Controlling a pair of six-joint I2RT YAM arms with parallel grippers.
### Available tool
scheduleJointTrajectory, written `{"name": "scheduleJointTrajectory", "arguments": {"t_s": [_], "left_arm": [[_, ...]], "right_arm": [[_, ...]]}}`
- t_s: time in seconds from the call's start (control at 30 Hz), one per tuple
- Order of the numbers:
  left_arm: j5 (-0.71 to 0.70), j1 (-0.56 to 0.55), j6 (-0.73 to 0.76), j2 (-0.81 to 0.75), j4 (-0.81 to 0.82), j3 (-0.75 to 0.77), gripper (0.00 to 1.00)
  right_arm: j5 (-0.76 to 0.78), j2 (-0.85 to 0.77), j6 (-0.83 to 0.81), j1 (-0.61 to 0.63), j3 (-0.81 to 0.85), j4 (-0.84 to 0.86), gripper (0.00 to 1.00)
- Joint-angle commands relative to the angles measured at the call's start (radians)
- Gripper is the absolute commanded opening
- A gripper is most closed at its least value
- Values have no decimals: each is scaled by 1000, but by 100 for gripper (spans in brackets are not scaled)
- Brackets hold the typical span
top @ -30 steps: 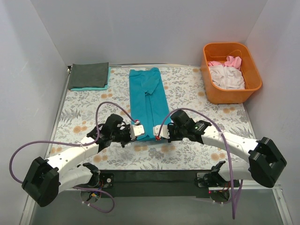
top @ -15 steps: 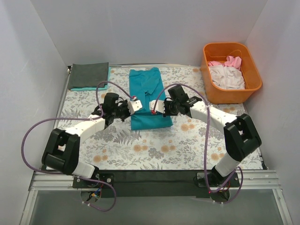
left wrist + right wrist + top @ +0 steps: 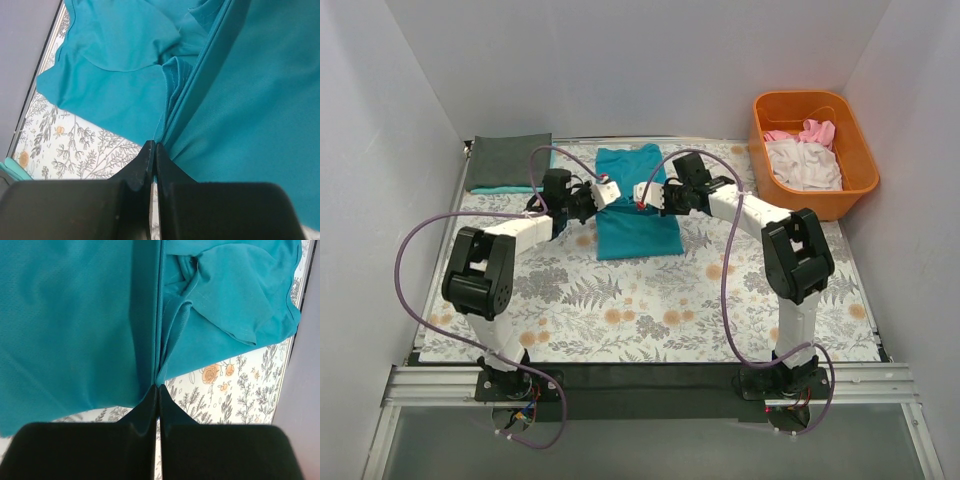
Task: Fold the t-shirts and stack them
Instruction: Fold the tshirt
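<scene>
The teal t-shirt (image 3: 635, 215) lies in the middle of the table, its near third folded back over the rest. My left gripper (image 3: 607, 190) is shut on the shirt's left hem corner (image 3: 161, 135). My right gripper (image 3: 640, 194) is shut on the right hem corner (image 3: 161, 371). Both hold the hem above the shirt's middle, towards the collar end. A folded dark grey t-shirt (image 3: 510, 160) lies on a teal one at the far left. White (image 3: 803, 165) and pink (image 3: 817, 130) shirts lie in the orange tub (image 3: 860, 185).
The floral covering (image 3: 650, 310) spreads over the table. The tub stands at the far right, close to the right wall. The folded stack sits by the left wall. Purple cables loop above both arms.
Both grippers have carried the teal shirt's near hem away from the table's front towards the far end, folding the long strip over itself to about two-thirds of its length.
</scene>
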Motion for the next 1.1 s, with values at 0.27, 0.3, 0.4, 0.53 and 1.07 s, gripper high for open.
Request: {"name": "scheduleJointTrajectory", "arguments": {"t_s": [0.27,0.3,0.4,0.53,1.07], "left_arm": [[-82,24,-51,123,96,117,38],[-88,27,-63,117,95,123,45],[-107,41,-165,74,95,164,50],[-75,65,-406,-41,73,166,52],[182,48,-876,-15,-253,20,33]], "right_arm": [[51,110,55,-21,149,54,71],[51,87,69,-21,156,59,73],[48,24,128,-24,158,58,72],[28,-73,202,-27,86,42,57],[-279,91,632,-66,78,-163,26]]}}
